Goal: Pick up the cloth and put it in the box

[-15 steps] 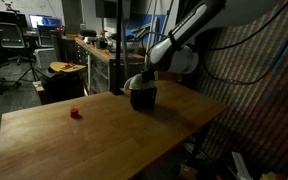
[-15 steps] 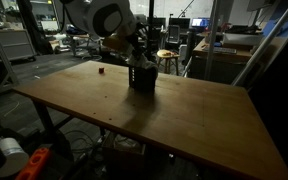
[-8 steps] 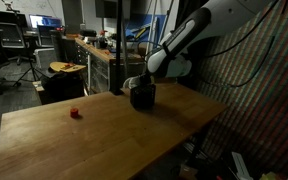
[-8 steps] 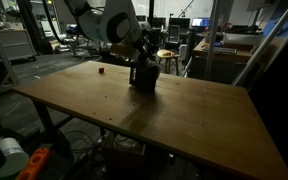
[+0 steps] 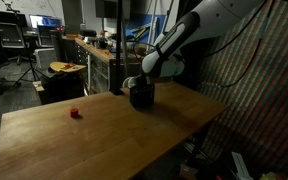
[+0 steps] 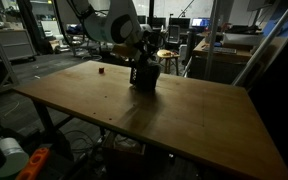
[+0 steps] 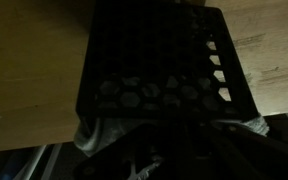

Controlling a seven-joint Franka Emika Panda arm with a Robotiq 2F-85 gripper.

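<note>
Black cube box with perforated mesh walls stands on the smooth wooden bench; soft pale cloth bunches at its rim, jaws closed above

Your arm is that classic look: smooth white rounded links, chunky round joints, darker grey bands at the seams. The gripper on the end is black, blocky, basically just a silhouette here.
</note>
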